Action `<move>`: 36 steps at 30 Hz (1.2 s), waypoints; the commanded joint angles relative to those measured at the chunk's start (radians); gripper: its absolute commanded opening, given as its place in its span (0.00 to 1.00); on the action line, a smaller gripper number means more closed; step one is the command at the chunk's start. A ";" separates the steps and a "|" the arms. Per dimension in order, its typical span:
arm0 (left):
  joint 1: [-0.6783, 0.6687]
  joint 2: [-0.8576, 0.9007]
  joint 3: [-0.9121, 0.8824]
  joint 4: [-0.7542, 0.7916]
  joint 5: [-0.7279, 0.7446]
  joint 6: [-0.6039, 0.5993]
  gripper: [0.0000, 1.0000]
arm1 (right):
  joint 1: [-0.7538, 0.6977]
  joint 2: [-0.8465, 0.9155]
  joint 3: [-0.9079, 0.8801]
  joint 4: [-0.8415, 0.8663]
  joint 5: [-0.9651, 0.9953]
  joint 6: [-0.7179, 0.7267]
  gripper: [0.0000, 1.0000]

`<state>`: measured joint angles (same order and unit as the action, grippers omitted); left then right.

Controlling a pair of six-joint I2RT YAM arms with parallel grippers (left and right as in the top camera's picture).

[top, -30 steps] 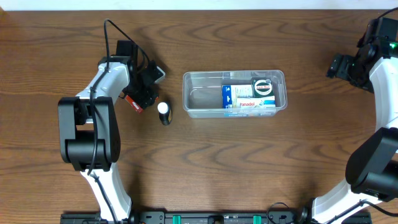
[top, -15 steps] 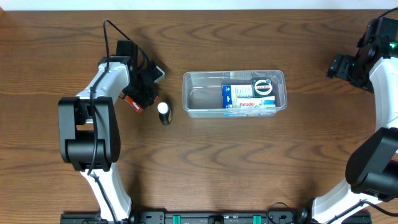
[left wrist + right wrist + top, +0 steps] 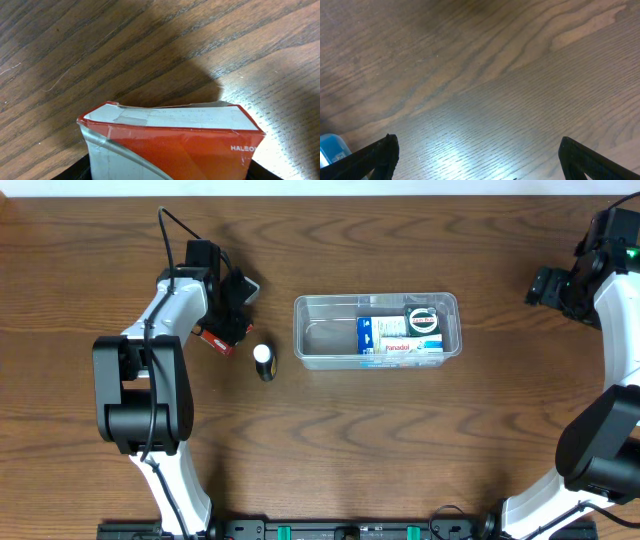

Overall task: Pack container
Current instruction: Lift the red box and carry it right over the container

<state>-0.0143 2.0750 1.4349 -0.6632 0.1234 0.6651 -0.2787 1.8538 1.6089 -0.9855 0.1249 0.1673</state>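
Note:
The container (image 3: 303,330), a clear rectangular tub, stands at the table's middle with a blue carton (image 3: 385,335) and a green-and-black pack (image 3: 422,319) inside. Left of it, a small red box (image 3: 211,340) lies under my left gripper (image 3: 224,328). In the left wrist view the red and grey box (image 3: 175,145) fills the space between the jaws of my left gripper (image 3: 167,172), which is shut on it. My right gripper (image 3: 545,285) hangs at the far right, away from the tub. It stands open over bare wood in the right wrist view (image 3: 477,155).
A small dark bottle with a white cap (image 3: 263,360) stands between the red box and the tub. A blue object (image 3: 330,147) shows at the lower left edge of the right wrist view. The table top (image 3: 330,440) is dark wood.
My left gripper has closed in on the red box and shifted slightly toward the table's far edge, and the box moved a little with it. The right arm has not moved.

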 commanded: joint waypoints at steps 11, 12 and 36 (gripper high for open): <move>0.005 -0.195 0.103 0.025 -0.009 -0.210 0.63 | -0.004 -0.016 0.011 -0.002 0.006 -0.011 0.99; 0.005 -0.219 0.116 0.025 -0.009 -0.259 0.63 | -0.004 -0.016 0.011 -0.002 0.006 -0.011 0.99; -0.347 -0.414 0.147 -0.038 -0.008 -0.893 0.56 | -0.004 -0.016 0.011 -0.002 0.006 -0.011 0.99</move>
<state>-0.3222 1.6253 1.5780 -0.6979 0.1757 -0.1669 -0.2787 1.8538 1.6089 -0.9855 0.1249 0.1673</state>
